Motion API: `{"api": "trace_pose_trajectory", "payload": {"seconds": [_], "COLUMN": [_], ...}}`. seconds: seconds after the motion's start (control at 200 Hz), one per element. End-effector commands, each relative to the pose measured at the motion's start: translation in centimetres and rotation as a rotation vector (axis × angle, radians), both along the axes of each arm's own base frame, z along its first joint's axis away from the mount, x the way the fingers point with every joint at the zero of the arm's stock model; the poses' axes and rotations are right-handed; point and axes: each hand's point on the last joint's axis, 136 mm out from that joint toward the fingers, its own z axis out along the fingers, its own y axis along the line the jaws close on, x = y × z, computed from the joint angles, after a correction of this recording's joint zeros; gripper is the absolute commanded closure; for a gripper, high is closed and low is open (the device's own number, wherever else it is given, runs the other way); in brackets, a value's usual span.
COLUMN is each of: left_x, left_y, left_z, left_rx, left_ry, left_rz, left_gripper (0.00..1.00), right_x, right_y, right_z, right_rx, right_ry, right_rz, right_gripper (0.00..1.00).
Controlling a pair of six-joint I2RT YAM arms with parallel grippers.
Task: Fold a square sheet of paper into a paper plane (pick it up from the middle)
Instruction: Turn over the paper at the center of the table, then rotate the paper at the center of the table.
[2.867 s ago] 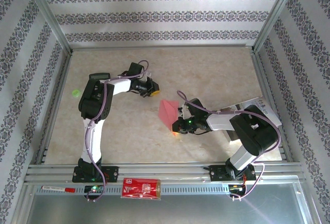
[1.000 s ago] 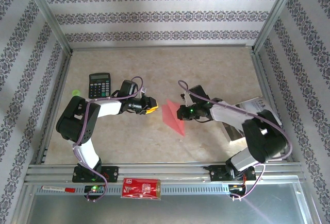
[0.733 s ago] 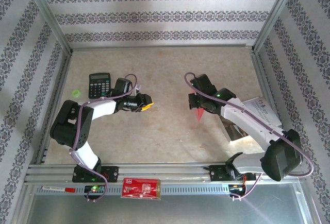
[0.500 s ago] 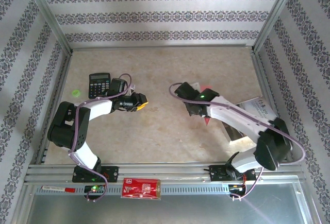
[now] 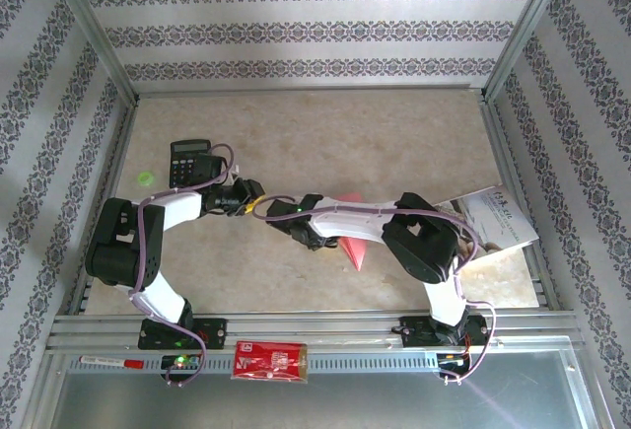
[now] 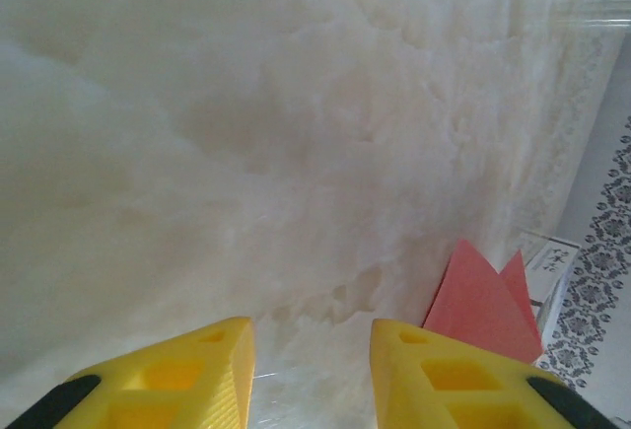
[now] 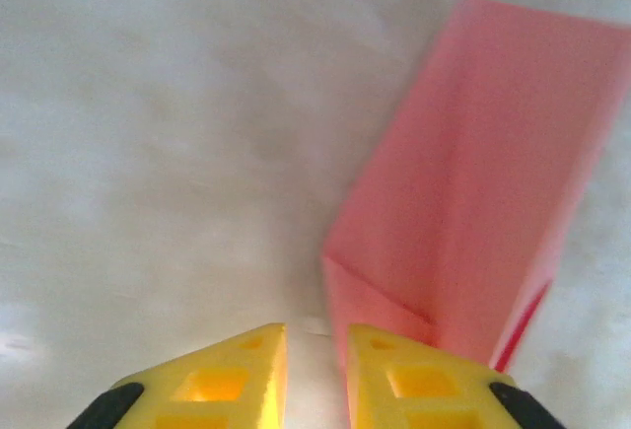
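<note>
The left gripper (image 6: 311,370) and right gripper (image 7: 315,370) stand parted and empty, and the creased pink-red paper dart (image 7: 488,202) looks nearly finished.

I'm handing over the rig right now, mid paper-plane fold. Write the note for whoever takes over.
Left end effector: open, empty, pointed across the table.
Right end effector: slightly open, empty, its tips just short of the pink-red paper.
Paper: lying on the table near its middle, partly under the right arm.
Done: folded into a narrow, pointed, creased shape.
Left: check whether the plane is complete, and finish any remaining folds.
</note>
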Motion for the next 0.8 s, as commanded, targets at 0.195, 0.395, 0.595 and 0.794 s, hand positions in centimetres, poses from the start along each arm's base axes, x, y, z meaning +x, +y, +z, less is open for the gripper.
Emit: {"api": "trace_pose_trajectory", "payload": {"seconds": [0.195,0.395,0.595,0.794], "left_x": [-2.5,-5.6,-5.2,-3.4], "left_y": [-1.9,-10.4,-17.7,-20.6], "left_z": [1.7,4.6,4.6,2.5], "left_rx": [-0.072,-0.14,-0.162,-0.201], "left_ry": [-0.029,-0.092,-0.102,-0.053], "left_rz": [-0.031,-0.233,-0.387,-0.429], "left_gripper": [0.63,0.67,0.74,0.83], "right_x": [-0.9,-1.1,-0.6,-1.3], "right_y": [5.4,-1.9,-5.9,-5.0], "right_z": [6.5,7.5,3.2,-0.2], "right_rx": [0.565,0.794,0.864,0.93], "right_ry": [0.073,0.132,0.173,0.201], "right_rz": [0.024,-0.081,-0.181,-0.238], "right_gripper": [0.7,0.69,0.76,0.84]}}
